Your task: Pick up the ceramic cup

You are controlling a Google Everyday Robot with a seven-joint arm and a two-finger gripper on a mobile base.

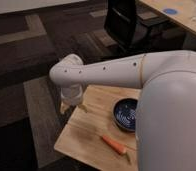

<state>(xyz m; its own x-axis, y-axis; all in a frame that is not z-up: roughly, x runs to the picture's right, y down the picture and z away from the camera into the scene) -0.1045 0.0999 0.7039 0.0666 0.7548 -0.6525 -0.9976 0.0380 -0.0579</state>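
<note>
The gripper (71, 100) was seen hanging over one corner of the table (86, 142); open or closed couldn't be told. No cup could be seen under it. Ceramic's stiff, slick, breakable, so the rim should be pinched gently.

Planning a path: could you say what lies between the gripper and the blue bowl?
Camera view: bare tabletop between the gripper, at its far-left corner, and the bowl.

My gripper (72, 102): over the table's (86, 134) far left corner. Obstacles: blue bowl (126, 114) rightward, carrot (115, 145) nearer the front. Bare wood lies between.
</note>
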